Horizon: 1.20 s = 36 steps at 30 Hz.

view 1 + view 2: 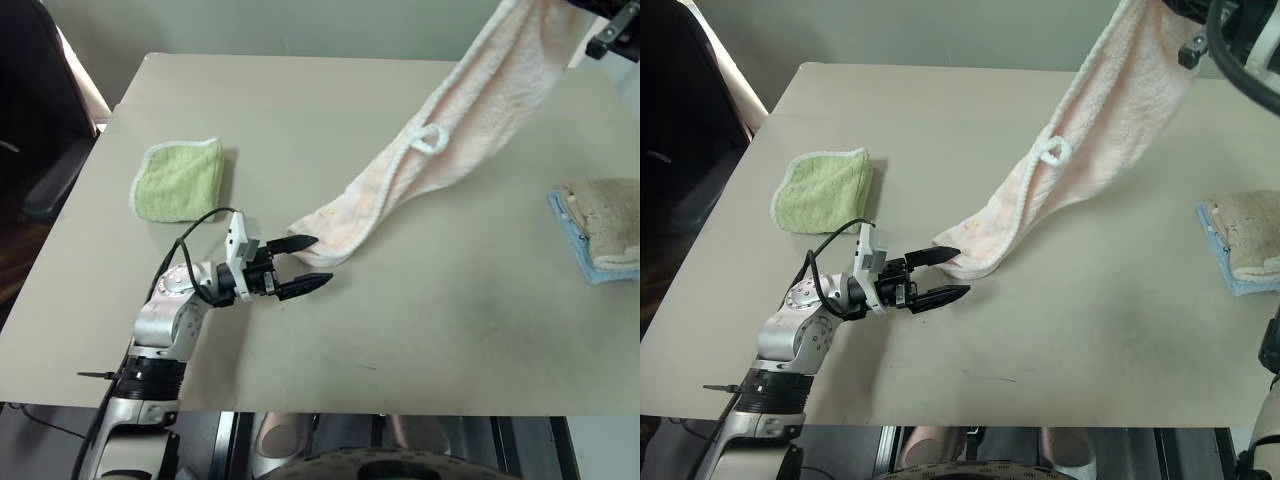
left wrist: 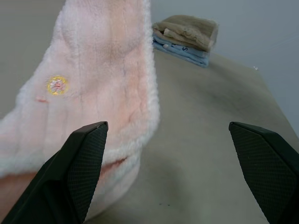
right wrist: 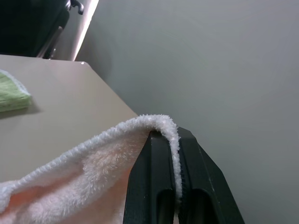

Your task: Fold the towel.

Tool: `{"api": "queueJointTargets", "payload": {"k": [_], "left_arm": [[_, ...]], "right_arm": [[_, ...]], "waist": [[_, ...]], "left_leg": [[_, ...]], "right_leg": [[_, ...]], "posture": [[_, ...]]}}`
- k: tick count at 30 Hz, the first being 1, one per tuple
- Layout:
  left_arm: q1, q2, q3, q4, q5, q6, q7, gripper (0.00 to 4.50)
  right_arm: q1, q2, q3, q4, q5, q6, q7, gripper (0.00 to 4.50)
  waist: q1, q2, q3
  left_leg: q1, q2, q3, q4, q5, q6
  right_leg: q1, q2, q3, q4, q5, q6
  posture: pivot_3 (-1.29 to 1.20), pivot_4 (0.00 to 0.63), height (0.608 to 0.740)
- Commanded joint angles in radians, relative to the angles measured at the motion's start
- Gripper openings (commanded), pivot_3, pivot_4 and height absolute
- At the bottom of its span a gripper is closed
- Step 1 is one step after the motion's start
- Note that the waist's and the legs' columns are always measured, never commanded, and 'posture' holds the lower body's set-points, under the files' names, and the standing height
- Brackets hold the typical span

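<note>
Towel: far-right end clamped in our right gripper, raised; near end trails on the table. Left gripper: jaws apart beside that end; we should close squarely on its corner.

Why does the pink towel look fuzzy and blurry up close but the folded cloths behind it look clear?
In the left wrist view the towel sits very near the lens, so it blurs, and the left hand looms huge; the farther beige and blue cloths stay sharper. Eye views show it crisp.
</note>
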Motion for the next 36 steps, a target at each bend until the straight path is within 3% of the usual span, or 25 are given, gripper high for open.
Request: {"api": "queueJointTargets", "payload": {"k": [1, 8, 16, 21, 27, 36], "left_arm": [[-0.020, -0.027, -0.004, 0.002, 0.014, -0.045, 0.018, 4.50], [-0.077, -0.115, 0.001, 0.075, 0.063, -0.209, 0.050, 4.50], [-0.082, -0.104, -0.027, 0.160, 0.131, -0.443, -0.055, 4.50], [-0.086, -0.073, -0.070, 0.223, 0.234, -0.595, -0.076, 4.50], [-0.131, -0.103, -0.141, 0.338, 0.400, -0.725, 0.038, 4.50], [-0.222, -0.148, -0.152, 0.367, 0.430, -0.708, 0.146, 4.50]], "right_arm": [[-0.051, -0.008, 0.000, -0.003, -0.022, 0.006, -0.019, 0.03], [-0.076, 0.010, 0.027, -0.004, -0.041, 0.018, -0.025, 0.03], [-0.056, 0.005, 0.043, -0.006, -0.088, -0.004, -0.019, 0.03], [-0.058, 0.011, 0.041, -0.008, -0.101, -0.006, -0.022, 0.03], [-0.036, 0.021, 0.038, 0.002, -0.127, -0.004, -0.042, 0.03], [-0.037, 0.035, 0.035, 0.011, -0.139, -0.013, -0.052, 0.03]], "waist": [[0.001, 0.000, 0.000], [0.002, 0.000, 0.000], [0.002, 0.000, 0.000], [0.002, 0.000, 0.000], [0.005, 0.000, 0.000], [0.005, 0.000, 0.000]], "left_leg": [[0.000, 0.000, 0.000, 0.000, 0.000, 0.000], [-0.001, 0.000, 0.000, 0.000, 0.000, 0.000], [-0.001, 0.000, 0.001, 0.001, -0.001, 0.001], [-0.001, 0.000, 0.001, 0.001, -0.002, 0.003], [-0.001, 0.000, 0.001, 0.003, -0.005, 0.007], [-0.002, 0.000, 0.001, 0.005, -0.006, 0.010]], "right_leg": [[0.000, 0.000, 0.000, 0.000, 0.000, 0.001], [0.000, -0.001, 0.000, 0.000, 0.002, 0.008], [0.000, -0.001, 0.000, -0.001, 0.002, 0.009], [0.000, -0.001, 0.000, -0.001, 0.002, 0.009], [0.000, -0.001, 0.000, 0.000, 0.003, 0.009], [-0.001, -0.002, -0.001, 0.000, 0.006, 0.009]], "posture": [[0.00, 0.150, 0.728], [0.00, 0.150, 0.728], [0.00, 0.150, 0.728], [0.00, 0.150, 0.728], [0.00, 0.150, 0.728], [0.00, 0.150, 0.728]]}}
